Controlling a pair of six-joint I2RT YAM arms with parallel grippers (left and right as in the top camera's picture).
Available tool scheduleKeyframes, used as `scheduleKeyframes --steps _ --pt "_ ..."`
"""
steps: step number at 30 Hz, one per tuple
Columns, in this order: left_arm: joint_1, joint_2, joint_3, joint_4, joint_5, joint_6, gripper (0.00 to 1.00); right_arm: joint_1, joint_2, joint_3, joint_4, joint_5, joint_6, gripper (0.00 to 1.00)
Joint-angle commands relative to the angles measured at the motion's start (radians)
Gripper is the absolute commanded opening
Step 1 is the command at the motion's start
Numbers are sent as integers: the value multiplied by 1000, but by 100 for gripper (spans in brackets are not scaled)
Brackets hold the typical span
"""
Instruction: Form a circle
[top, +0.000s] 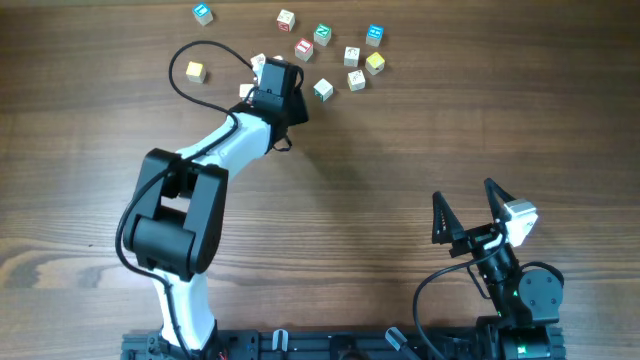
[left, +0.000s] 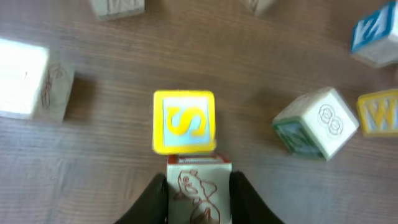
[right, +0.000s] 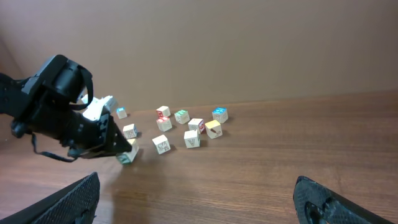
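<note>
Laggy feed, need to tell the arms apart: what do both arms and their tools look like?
The left arm has white links, bulky black joint housings and a thin black cable looping off its wrist; the left tool has dark, rounded fingers. The right arm is mostly black with a white part at its wrist; the right tool has pointed black fingers.
</note>
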Motion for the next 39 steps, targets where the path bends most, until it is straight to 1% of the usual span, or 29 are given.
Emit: scheduleKeyframes --steps 1,4,7,10,13,17,21,23,31,33,39 --pt "-3 19 -6 36 -108 -2 4 5 -8 -1 5 9 -5 100" --pt "-4 19 -5 16 -87 -2 4 5 -8 -1 5 9 -5 100" --pt "-4 8 -5 -80 28 -6 4 5 -8 -1 5 9 -5 100" --pt "-3 -23 -5 -143 98 -64 4 5 -8 -1 5 9 -5 100" --pt "-4 -90 -5 -187 162 -65 4 5 -8 -1 5 9 -6 100" --pt "-4 -168 -5 -277 161 -66 4 5 -8 -1 5 9 -6 100" --pt "-5 -155 -6 -288 157 -66 4 5 -8 -1 5 9 -6 100" --pt "-5 -145 -6 -289 123 -66 4 5 -8 -1 5 9 -5 100" --pt "-23 -132 -6 -327 119 -65 4 5 -8 -1 5 9 -5 100" --pt "-37 -132 -6 -330 103 -65 4 5 -8 -1 5 9 -6 100" --pt "-85 -132 -6 -329 -5 -65 4 5 -8 -1 5 9 -6 100"
